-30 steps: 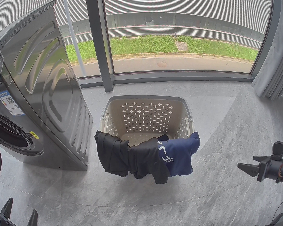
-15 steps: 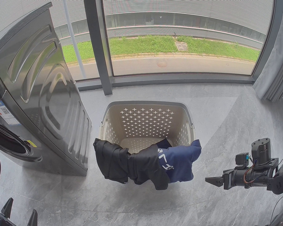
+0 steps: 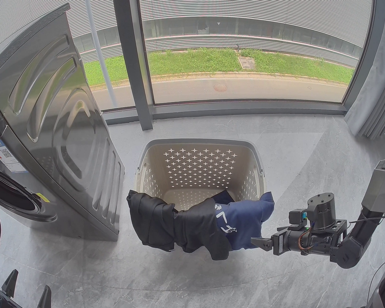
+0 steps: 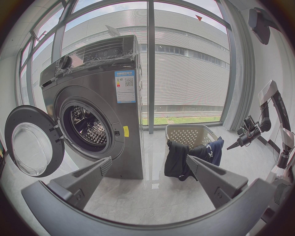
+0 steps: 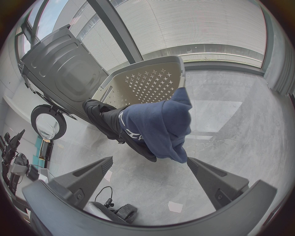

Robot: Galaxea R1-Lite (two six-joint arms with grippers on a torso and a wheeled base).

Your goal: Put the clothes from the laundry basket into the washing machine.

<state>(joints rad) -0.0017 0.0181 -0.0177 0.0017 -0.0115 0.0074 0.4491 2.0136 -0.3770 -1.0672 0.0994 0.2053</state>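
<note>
Hidden: near rim of laundry basket [image 3: 201, 160], under the clothes.
Count: two garments, black garment [image 3: 174, 222] and navy garment [image 3: 243, 219].
Right gripper [image 3: 260, 242]: fingers apart, navy garment just ahead; contact unclear.
Left gripper [image 3: 30, 281]: fingers apart, well off.

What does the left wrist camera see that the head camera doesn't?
Just the left wrist view: the shiny drum inside the washing machine, and the knob on top. Just the head view: the laundry basket's bare bottom and the road outside. Both: the basket, the black garment and blue garment draped over its near rim, and the open right pincer beside them.
</note>
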